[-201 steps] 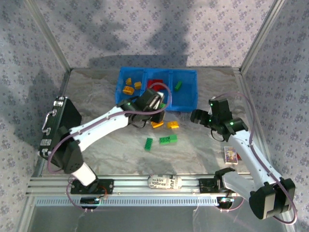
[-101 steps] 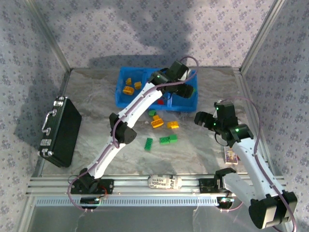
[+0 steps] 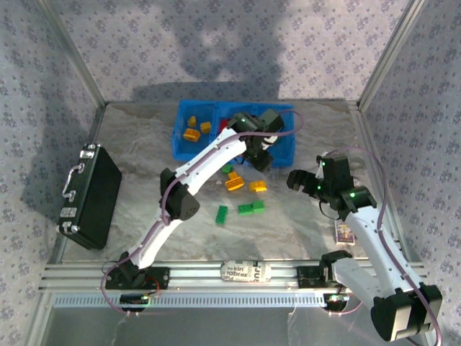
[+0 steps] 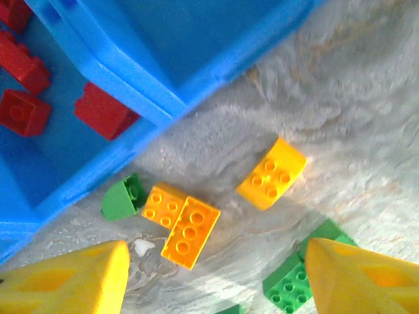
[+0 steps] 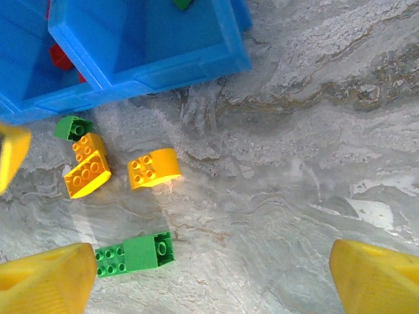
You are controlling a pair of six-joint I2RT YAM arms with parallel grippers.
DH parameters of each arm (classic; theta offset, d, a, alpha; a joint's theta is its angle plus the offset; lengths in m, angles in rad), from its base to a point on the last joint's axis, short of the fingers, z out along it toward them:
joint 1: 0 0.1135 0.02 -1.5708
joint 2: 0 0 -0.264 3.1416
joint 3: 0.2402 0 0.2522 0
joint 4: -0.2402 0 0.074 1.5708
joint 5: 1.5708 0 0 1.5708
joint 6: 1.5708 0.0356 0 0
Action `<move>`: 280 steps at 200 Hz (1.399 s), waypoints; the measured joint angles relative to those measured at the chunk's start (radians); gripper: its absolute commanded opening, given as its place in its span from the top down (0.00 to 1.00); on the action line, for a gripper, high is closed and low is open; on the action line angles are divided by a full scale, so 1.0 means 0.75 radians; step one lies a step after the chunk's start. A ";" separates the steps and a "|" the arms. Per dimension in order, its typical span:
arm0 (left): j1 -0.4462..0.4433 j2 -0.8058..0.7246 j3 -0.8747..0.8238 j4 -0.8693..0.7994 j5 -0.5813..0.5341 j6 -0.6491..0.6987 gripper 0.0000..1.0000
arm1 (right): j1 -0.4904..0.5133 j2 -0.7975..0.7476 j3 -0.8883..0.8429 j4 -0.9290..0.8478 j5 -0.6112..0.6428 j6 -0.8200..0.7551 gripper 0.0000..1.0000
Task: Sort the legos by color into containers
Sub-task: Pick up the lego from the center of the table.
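Observation:
The blue bin stands at the back of the table. Its left compartment holds yellow-orange legos, and red legos lie in the middle one. My left gripper hangs open and holds nothing, just in front of the bin, above a joined orange pair, a yellow brick and a small green piece. My right gripper is open over bare table. A green brick lies by its left finger. Another green brick lies further left.
A black hard case lies at the table's left edge. A small printed card sits near the right arm. An aluminium rail with a label runs along the near edge. Patterned walls close in the sides and back.
My left arm swung from the table out over the bin's right compartment, then drew back to the bin's front edge. The right gripper shifted slightly.

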 measured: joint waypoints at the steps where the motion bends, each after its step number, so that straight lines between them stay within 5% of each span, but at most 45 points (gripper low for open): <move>1: -0.001 -0.012 -0.026 0.010 0.000 0.002 0.25 | 0.001 0.000 0.000 0.000 0.000 0.000 0.03; 37: 0.050 -0.706 -1.226 0.459 0.111 -0.004 0.21 | 0.026 0.036 0.000 -0.008 -0.024 -0.030 0.03; 66: 0.120 -1.116 -1.670 0.670 0.156 -0.109 0.20 | 0.148 0.152 0.001 0.017 -0.023 -0.036 0.06; 156: 0.110 -1.386 -2.348 1.084 0.166 -0.508 0.20 | 0.515 0.679 0.197 0.042 0.097 0.012 0.18; 214: 0.128 -1.613 -2.496 1.190 0.166 -0.621 0.20 | 0.624 0.892 0.286 0.042 0.143 0.065 0.31; 280: 0.135 -1.686 -2.559 1.216 0.166 -0.663 0.20 | 0.654 0.982 0.300 0.042 0.174 0.102 0.34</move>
